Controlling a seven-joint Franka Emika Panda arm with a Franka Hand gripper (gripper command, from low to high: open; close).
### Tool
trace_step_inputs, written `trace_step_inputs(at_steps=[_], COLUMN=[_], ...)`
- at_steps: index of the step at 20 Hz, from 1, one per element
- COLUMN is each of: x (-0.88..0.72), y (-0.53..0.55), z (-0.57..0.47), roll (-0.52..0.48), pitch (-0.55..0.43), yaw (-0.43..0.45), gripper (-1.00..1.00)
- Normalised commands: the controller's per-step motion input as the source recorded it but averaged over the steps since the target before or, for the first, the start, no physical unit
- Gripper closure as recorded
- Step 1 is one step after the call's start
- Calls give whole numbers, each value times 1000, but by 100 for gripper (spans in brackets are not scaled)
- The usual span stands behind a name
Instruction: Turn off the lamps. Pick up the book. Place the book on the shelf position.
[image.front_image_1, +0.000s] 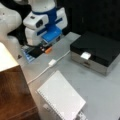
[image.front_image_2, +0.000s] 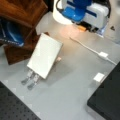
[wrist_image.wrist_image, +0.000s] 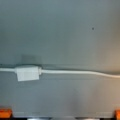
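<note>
gripper (image.front_image_1: 46, 48): low over the grey table (image.front_image_1: 100, 95), orange-tipped fingers (wrist_image.wrist_image: 5, 112) wide apart, gripping nothing | nearest: white cable (wrist_image.wrist_image: 75, 72) and its inline switch (wrist_image.wrist_image: 27, 73) just ahead of it | farther: book (image.front_image_1: 61, 97) propped tilted on a stand, long axis running away from it, coil edge toward the shelf position (image.front_image_1: 12, 95) beside it

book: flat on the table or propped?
Propped. In both front views the book leans tilted on a metal stand whose feet show below its lower edge. The hand is apart from it, low over the table near the cable switch.
</note>
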Motion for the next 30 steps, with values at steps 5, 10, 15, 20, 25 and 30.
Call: trace_step_inputs(at_steps=[5, 10, 15, 20, 25, 30], x=[-7, -69, -123, -170, -339, -479], y=[48, 196, 292, 211, 198, 275], z=[-22, -49, -52, -23, -43, -98], roll=[83, 117, 47, 45, 85, 78], pitch=[-28, 19, 71, 63, 46, -22], yaw=[201, 105, 21, -48, -120, -132], gripper=[-100, -100, -100, -100, -100, -100])
